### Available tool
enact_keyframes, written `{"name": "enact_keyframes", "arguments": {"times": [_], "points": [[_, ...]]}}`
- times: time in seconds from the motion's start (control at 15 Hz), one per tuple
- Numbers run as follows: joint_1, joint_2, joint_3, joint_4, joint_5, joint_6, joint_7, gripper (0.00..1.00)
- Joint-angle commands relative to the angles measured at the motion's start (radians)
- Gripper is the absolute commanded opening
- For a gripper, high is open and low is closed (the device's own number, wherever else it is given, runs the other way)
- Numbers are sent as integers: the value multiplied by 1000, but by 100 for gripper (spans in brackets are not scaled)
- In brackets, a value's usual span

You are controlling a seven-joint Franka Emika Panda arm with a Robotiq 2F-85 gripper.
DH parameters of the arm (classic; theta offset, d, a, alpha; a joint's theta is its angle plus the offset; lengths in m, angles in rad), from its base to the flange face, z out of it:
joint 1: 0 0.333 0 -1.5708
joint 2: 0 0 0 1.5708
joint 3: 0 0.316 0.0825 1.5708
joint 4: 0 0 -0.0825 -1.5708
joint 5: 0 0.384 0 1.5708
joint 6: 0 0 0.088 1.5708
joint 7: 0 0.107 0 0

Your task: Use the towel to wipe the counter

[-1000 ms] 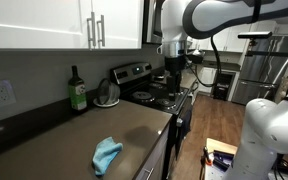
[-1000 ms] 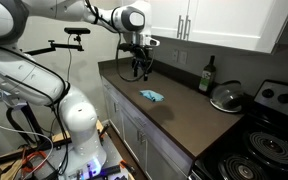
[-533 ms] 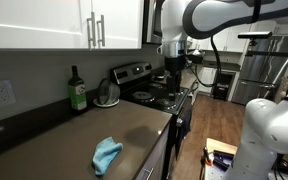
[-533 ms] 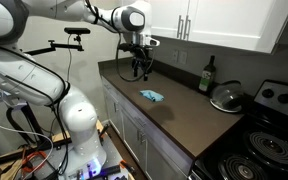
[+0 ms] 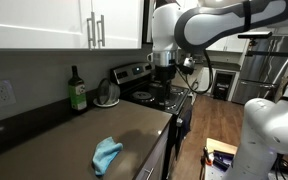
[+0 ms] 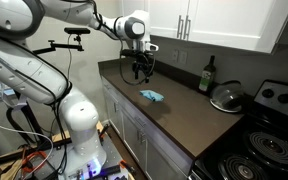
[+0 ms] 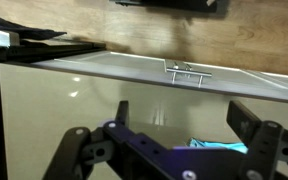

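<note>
A crumpled light blue towel (image 5: 106, 154) lies on the dark counter (image 5: 74, 135) near its front edge; it also shows in an exterior view (image 6: 152, 96). My gripper (image 6: 141, 72) hangs in the air above the counter, apart from the towel, with its fingers spread and nothing between them. In the wrist view the open gripper (image 7: 189, 120) frames the counter, and a strip of the towel (image 7: 222, 146) shows at the bottom between the fingers.
A green bottle (image 5: 77, 93) and a strainer (image 5: 106, 93) stand at the back of the counter beside the stove (image 5: 149, 92). White cabinets (image 5: 64, 22) hang above. Cabinet drawers with a handle (image 7: 184, 70) show in the wrist view.
The arm has shifted along the counter toward the towel side; the gripper stays open and empty. The towel has not moved.
</note>
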Motion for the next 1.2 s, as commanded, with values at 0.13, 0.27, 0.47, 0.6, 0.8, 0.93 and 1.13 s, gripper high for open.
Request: {"name": "enact_keyframes", "arguments": {"times": [0.13, 0.27, 0.47, 0.6, 0.8, 0.93, 1.13], "points": [[50, 135, 29, 20, 15, 165, -3, 100], [67, 188, 27, 37, 46, 216, -5, 100], [89, 275, 35, 67, 86, 279, -8, 100], [97, 336, 46, 95, 88, 318, -4, 100], [106, 427, 66, 135, 46, 394, 4, 100], [111, 482, 75, 165, 25, 432, 5, 100], [117, 565, 78, 218, -6, 473, 7, 100]]}}
